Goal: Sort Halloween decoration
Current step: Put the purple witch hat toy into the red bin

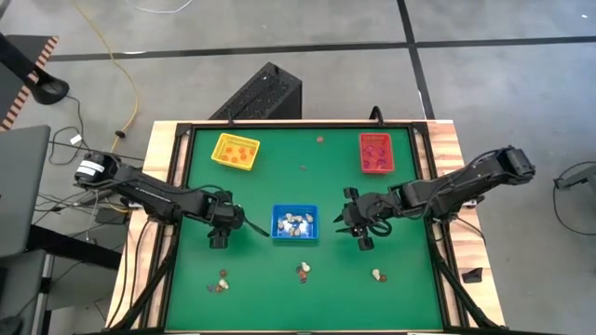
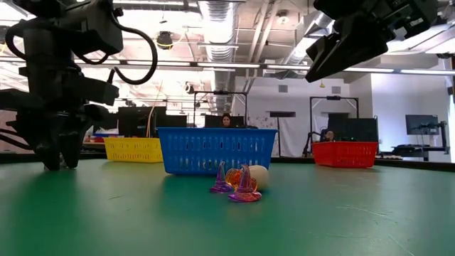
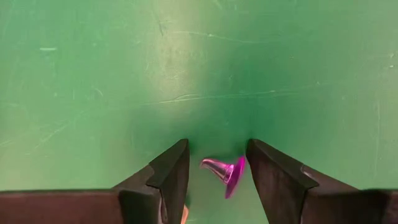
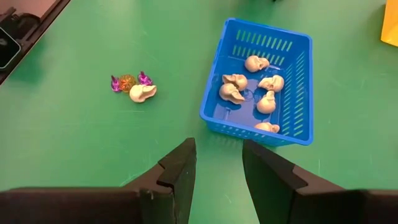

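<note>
- on the green table (image 1: 186, 279), seen from above, the blue tray (image 1: 294, 223) sits mid-table between the two arms, the yellow tray (image 1: 235, 152) and red tray (image 1: 376, 153) near the far edge.
- left gripper (image 1: 218, 238) is low over the mat just left of the blue tray; right gripper (image 1: 363, 233) hangs to the tray's right, apart from it.
- only the left wrist view shows what lies at the left gripper (image 3: 217, 171): a small purple witch hat (image 3: 224, 173) on its side between the parted fingers (image 3: 171, 171). whether the fingers touch it cannot be told, so the jaws read as open around it, not clamped.
- the right wrist view shows the right gripper (image 4: 217, 168) with fingers apart and nothing between them, looking onto the blue tray (image 4: 292, 134).
- that same view alone makes clear the tray's load: six whitish skulls (image 4: 256, 63). from above they read only as pale specks.
- beside the tray, on bare mat, it also shows a loose cluster (image 4: 133, 86): two purple hats, an orange ball and one skull, touching or nearly so.
- the low view shows this cluster (image 2: 242, 183) in front of the blue tray (image 2: 213, 149), hats upright, with the left gripper's tips (image 2: 60, 153) right at the mat.
- the high view alone shows two more small groups near the front edge, one at the left (image 1: 222, 282) and one at the right (image 1: 376, 275).
</note>
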`<action>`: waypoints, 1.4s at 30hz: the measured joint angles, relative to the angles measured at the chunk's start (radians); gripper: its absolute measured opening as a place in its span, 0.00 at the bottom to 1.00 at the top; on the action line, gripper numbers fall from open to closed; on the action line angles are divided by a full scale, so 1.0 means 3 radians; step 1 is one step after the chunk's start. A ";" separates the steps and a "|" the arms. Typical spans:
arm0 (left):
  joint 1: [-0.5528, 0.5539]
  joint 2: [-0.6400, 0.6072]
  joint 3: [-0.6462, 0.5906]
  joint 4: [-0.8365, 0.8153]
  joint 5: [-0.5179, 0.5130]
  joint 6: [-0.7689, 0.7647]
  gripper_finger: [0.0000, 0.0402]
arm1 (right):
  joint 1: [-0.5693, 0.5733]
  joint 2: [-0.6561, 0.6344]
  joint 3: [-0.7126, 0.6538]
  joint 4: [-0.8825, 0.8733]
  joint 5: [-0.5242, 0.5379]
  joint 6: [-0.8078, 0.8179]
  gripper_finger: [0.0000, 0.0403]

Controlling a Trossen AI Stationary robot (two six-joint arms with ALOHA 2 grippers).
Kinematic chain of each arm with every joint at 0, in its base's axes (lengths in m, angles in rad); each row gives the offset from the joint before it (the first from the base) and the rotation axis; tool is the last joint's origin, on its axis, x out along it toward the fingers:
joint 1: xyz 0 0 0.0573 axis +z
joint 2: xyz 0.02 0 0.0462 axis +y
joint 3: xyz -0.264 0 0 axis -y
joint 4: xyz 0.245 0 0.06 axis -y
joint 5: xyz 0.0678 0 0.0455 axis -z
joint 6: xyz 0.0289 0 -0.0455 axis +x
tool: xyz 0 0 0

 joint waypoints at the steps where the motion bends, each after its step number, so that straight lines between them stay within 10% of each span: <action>1: 0.0000 -0.0002 -0.0001 0.0000 0.0000 0.0000 0.39 | 0.0000 0.0001 0.0000 0.0000 0.0000 0.0000 0.40; 42: -0.0001 -0.0089 0.0522 -0.0641 0.0306 -0.0232 0.39 | -0.0001 0.0003 0.0000 0.0092 -0.0005 0.0024 0.40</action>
